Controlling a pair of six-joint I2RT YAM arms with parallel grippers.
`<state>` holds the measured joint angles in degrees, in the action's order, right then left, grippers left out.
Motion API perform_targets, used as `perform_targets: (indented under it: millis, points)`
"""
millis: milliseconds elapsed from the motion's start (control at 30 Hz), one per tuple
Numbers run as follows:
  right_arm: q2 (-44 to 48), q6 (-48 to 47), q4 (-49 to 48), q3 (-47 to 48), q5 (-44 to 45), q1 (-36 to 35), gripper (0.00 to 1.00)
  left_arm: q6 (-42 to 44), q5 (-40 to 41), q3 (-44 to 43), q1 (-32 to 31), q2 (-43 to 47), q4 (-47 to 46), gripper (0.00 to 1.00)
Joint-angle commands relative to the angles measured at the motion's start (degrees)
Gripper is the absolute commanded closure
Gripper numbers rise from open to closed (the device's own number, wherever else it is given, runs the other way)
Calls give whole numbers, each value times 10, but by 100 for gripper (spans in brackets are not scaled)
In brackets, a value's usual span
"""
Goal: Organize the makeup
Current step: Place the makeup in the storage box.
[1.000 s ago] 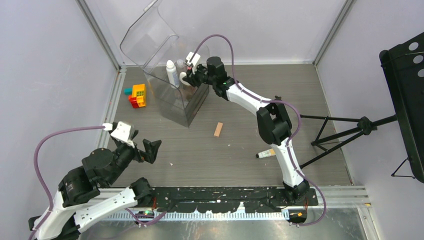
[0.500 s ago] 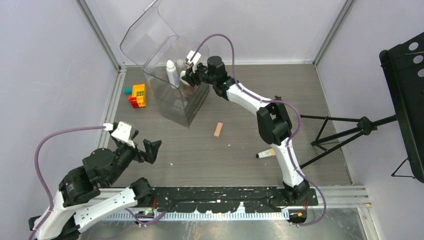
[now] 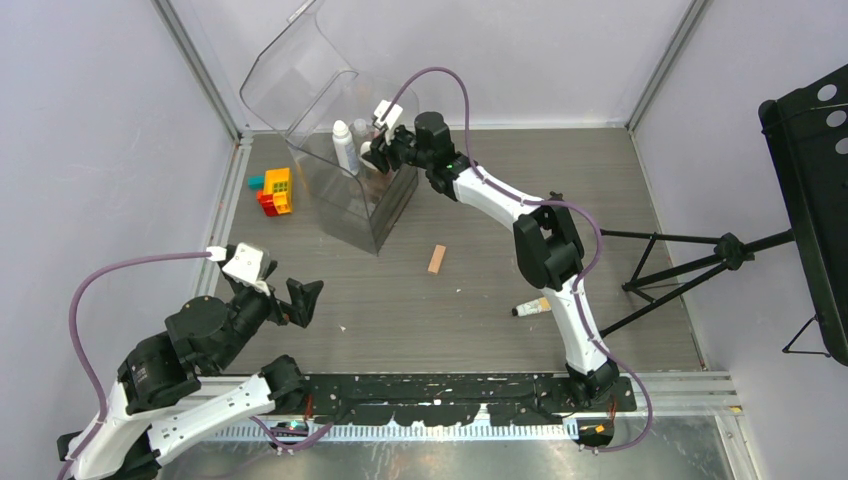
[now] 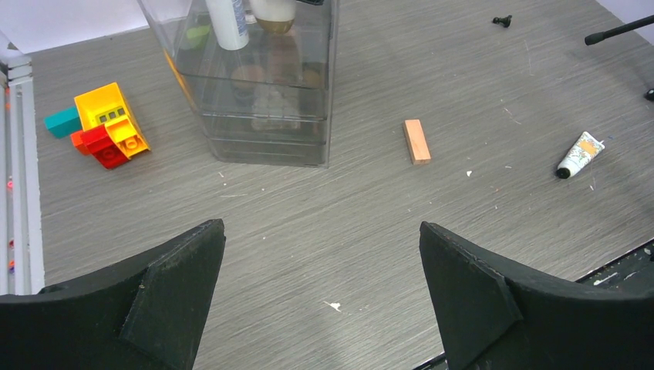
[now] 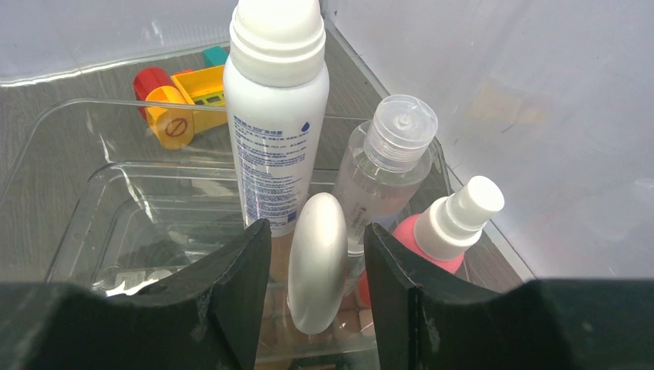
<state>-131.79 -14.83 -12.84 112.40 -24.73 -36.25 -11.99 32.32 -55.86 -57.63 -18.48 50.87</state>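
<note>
My right gripper (image 5: 316, 227) is open over the top tray of the clear case (image 3: 350, 205). Its jaws stand on either side of the white oval compact (image 5: 318, 262), with a gap on each side. The compact rests on its edge in the tray. A white bottle (image 5: 278, 139), a clear bottle (image 5: 385, 169) and a pink spray bottle (image 5: 446, 230) stand behind it. On the table lie a peach sponge block (image 3: 437, 259) and a cream tube (image 3: 531, 307). My left gripper (image 3: 292, 300) hangs wide open over bare table at the near left, holding nothing.
Colourful toy bricks (image 3: 272, 190) sit left of the case, near the left wall. The case's lid (image 3: 290, 70) stands tilted open at the back. A black tripod (image 3: 690, 265) spreads its legs over the right side of the table.
The right gripper's jaws have spread apart and let go of the white compact, which now stands in the tray. The left arm has not moved.
</note>
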Motion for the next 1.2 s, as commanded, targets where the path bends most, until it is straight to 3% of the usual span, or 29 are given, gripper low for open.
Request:
perform_targets:
  millis: [0,667,967,1167]
  points:
    - [39,5,-18,26,3,1,47,-7,-5,1,1,-4,-13,0]
    - [123,6,-32,-11,0,0,43,-15,-14,0,1,-3,-18,0]
    - [291,100,-78,-158,77,0,43,-10,-19,3,1,-11,-40,0]
    - [422,245,-111,-326,223,1,42,-17,-32,-4,1,-79,-55,0]
